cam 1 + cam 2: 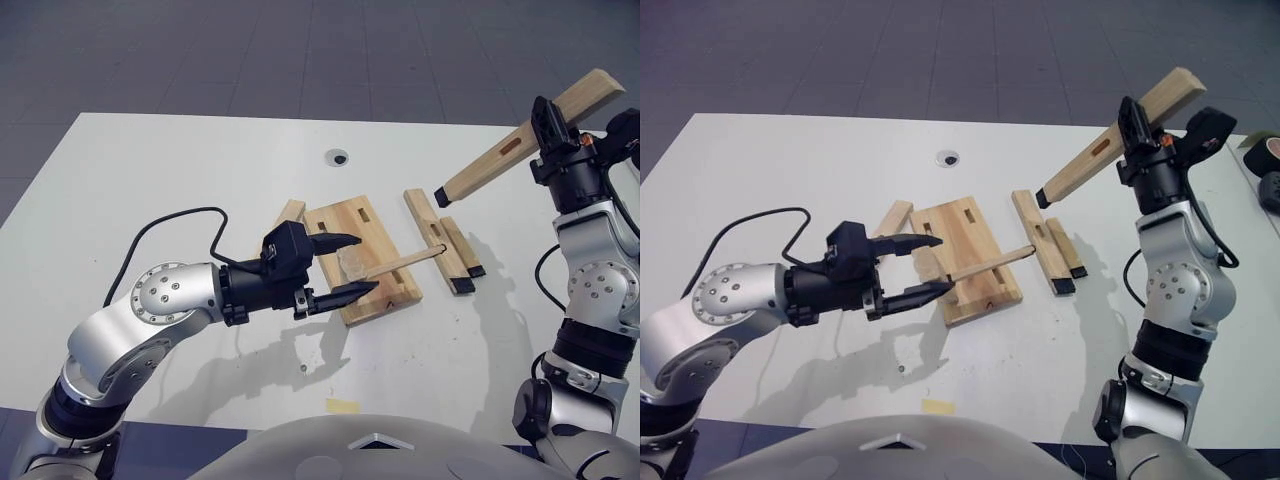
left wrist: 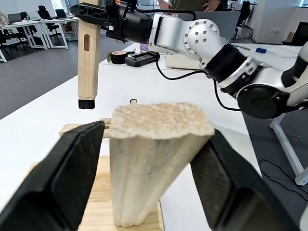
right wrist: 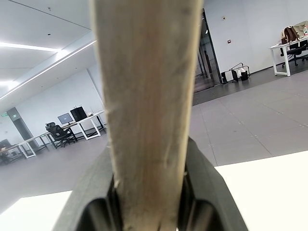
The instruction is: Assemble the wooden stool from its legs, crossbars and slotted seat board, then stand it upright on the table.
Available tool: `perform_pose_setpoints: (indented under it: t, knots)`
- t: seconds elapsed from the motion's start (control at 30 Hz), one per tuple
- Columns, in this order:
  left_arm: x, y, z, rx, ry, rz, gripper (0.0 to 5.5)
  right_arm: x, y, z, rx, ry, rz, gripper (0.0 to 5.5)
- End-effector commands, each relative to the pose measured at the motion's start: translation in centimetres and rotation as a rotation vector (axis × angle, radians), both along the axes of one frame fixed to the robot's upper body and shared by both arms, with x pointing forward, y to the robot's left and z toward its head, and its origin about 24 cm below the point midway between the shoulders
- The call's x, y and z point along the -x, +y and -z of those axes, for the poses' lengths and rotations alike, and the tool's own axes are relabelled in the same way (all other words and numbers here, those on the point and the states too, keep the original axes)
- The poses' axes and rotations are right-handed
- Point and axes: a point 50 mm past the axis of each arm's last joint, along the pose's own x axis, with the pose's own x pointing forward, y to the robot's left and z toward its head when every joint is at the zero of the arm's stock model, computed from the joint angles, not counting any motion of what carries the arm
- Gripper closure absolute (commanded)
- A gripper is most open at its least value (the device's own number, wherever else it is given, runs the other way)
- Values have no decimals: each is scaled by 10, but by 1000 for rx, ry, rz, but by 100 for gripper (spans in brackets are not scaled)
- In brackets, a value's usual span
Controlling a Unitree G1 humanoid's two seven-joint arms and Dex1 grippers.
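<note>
The slotted seat board [image 1: 385, 235] lies flat on the white surface [image 1: 150, 170], and I place everything by it. The left end effector [image 1: 367, 264] hovers over the board's left half. Its fingers are spread wide on either side of the top of a leg standing upright on the board, not clamping it, and its body hides part of the board. A thin crossbar juts rightward from the upright leg, its free end in the air above a lying leg [image 1: 425, 232] just right of the board. A second leg [image 1: 465, 252] lies just beyond that one. A third leg [image 1: 290, 211] pokes out at the board's far-left corner, mostly hidden. Up and right of the board, well above the surface, the right end effector [image 1: 548, 120] grips a raised leg [image 1: 490, 160], tilted with its black-capped foot towards the board.
</note>
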Motion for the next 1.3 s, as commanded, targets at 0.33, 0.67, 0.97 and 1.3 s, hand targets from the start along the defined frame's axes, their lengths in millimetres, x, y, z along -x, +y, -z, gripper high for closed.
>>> perform_pose_setpoints:
  t: [0.33,0.67,0.97,1.3]
  knots:
    - [-31,0,32,-106,-94,-205,346,21,23,14,240,-36,-107,448]
    - [-33,-1,35,-117,-121,-180,346,31,55,38,210,-39,-184,448]
    - [-37,3,29,-31,-16,-96,346,20,71,60,305,-64,-200,448]
    - [-35,-8,35,-24,-4,-88,346,37,92,70,297,-57,-301,448]
